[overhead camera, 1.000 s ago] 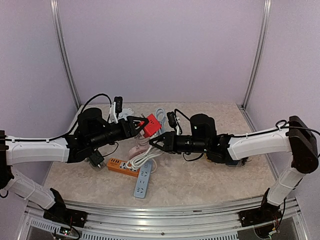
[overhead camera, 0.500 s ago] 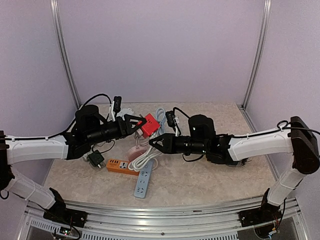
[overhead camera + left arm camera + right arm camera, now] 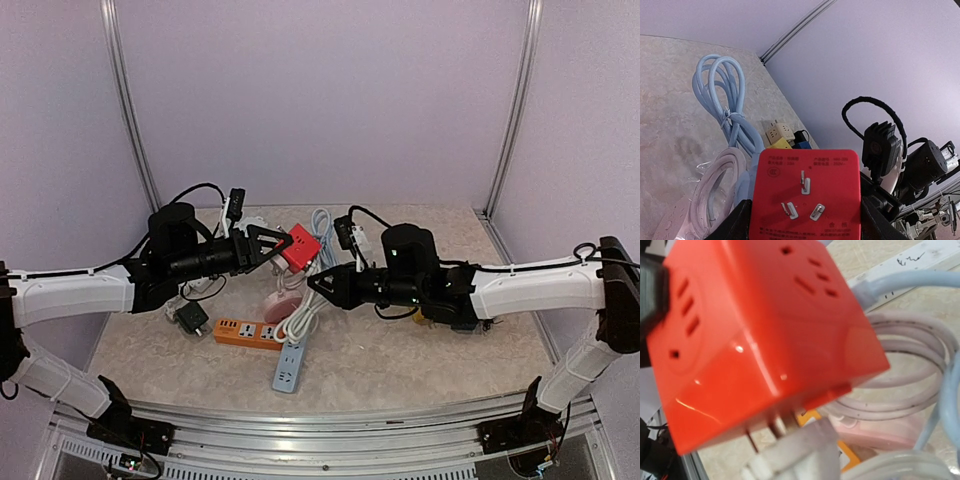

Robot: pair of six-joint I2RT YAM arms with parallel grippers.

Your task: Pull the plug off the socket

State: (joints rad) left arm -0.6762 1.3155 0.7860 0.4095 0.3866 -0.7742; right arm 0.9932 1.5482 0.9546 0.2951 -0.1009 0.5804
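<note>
Left gripper clamps the red socket cube. Right gripper, clenched on the white plug, sits just beneath it, prongs exposed.

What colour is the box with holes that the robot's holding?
The plastic cube-shaped socket block is bright red, clearest in the right wrist view.

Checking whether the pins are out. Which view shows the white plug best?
Right wrist: the white plug sits close up under the red socket cube, metal pins showing between them. The top view shows it too small by the right gripper; the left wrist view shows only the cube's pronged face.
</note>
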